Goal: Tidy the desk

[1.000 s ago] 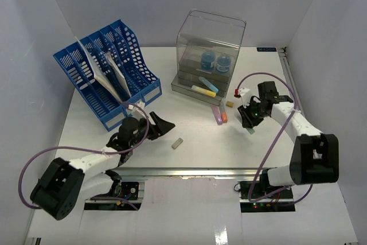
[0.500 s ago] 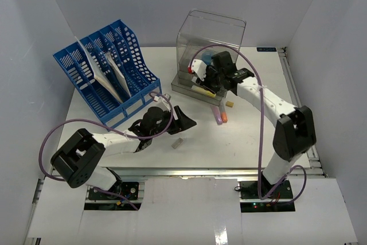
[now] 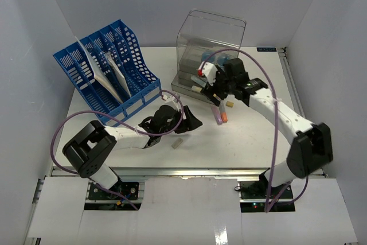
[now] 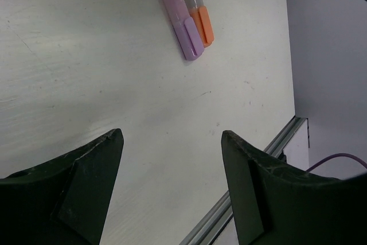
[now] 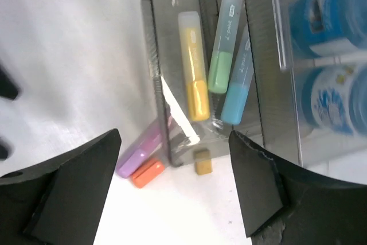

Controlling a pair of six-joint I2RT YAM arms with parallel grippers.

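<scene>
- While the left gripper [image 4: 171,142] and right gripper [image 5: 173,139] sit spread and empty, the white desk [image 3: 252,136] is boxed by pale walls [image 3: 28,55], rail [image 3: 189,170] at 6 o'clock.
- print on the yellow highlighter [image 5: 194,67]: too blurry

In the right wrist view, the green highlighter [image 5: 221,44] in the upper middle of the frame carries white lettering along its grey barrel that seems to read "point". The yellow highlighter [image 5: 194,67] and blue highlighter [image 5: 238,84] beside it bear similar small print, too blurred to read. White print on the blue bottles [image 5: 327,10] at upper right is illegible. In the top view, a small dark sticker [image 3: 266,49] on the desk [image 3: 241,136] at its far edge is too small to read.
</scene>
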